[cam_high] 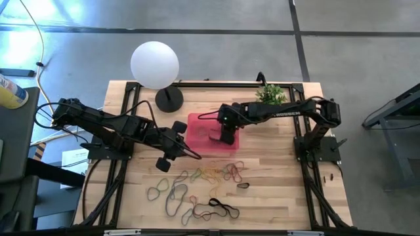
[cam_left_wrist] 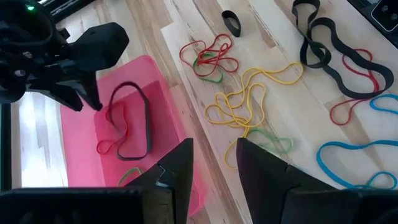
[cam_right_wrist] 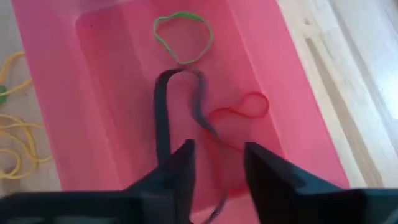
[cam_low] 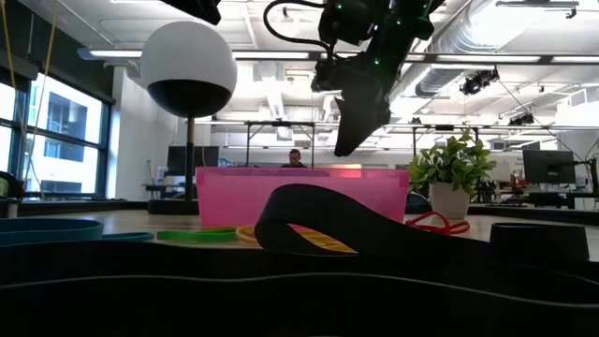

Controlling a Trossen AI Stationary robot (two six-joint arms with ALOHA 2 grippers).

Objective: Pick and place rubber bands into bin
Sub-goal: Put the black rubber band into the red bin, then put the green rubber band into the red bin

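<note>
The right gripper [cam_right_wrist: 216, 168] hangs directly over the bin [cam_right_wrist: 59, 118], its two dark fingers [cam_right_wrist: 180, 165] parted with a clear gap and nothing between them. Just beneath and ahead of those fingertips a black rubber band [cam_right_wrist: 163, 109] lies on the pink floor of the bin, one long loop with a greyish side. Beside it, a little to one side of the fingertips, lies a thin red band [cam_right_wrist: 239, 109]. Farther ahead, past the top of the black loop, a green band [cam_right_wrist: 183, 37] rests near the bin's far end. Outside the bin wall, off to the side, yellow bands [cam_right_wrist: 12, 140] lie on the wooden table [cam_right_wrist: 367, 74].

In the high view the right gripper [cam_high: 226, 134] stands over the bin [cam_high: 197, 124], and the left gripper [cam_high: 172, 145] hovers close by, just off the bin's nearer corner. The left gripper [cam_left_wrist: 214, 165] shows its fingers apart by a narrow gap, empty, over the bin's edge. Beyond it on the table are the remaining rubber bands [cam_left_wrist: 261, 93]: yellow ones nearest, then red and green tangled together, then wide black loops [cam_left_wrist: 329, 46] and blue ones [cam_left_wrist: 360, 155] farther out.

Well behind the bin stand a white globe lamp [cam_high: 155, 63] and a small potted plant [cam_high: 271, 95].
</note>
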